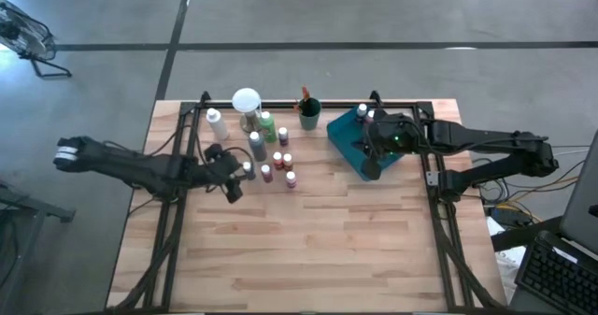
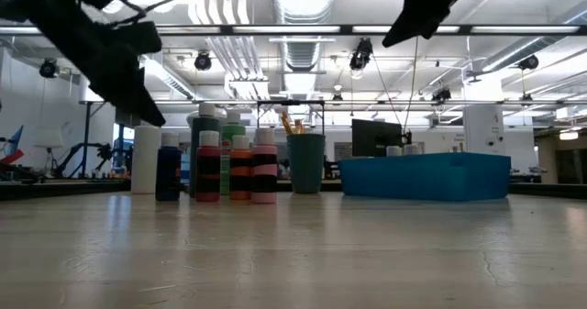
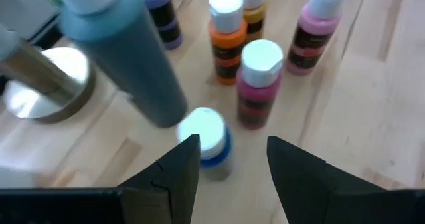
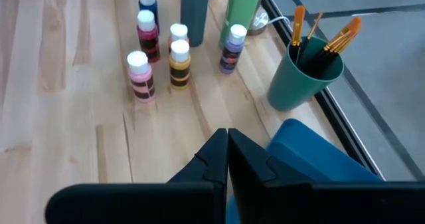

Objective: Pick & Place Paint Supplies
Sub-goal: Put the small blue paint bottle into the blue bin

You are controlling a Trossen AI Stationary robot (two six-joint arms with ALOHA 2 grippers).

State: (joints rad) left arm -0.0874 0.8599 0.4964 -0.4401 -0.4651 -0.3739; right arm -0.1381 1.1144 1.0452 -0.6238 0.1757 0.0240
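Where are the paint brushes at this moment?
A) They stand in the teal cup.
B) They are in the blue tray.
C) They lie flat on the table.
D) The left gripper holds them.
A: in the right wrist view the brushes stand upright, bristles up, inside the teal cup, beside the cluster of small bottles.

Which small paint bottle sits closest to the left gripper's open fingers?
The blue bottle, just ahead of the left gripper; the pink, orange and other small bottles stand farther off.
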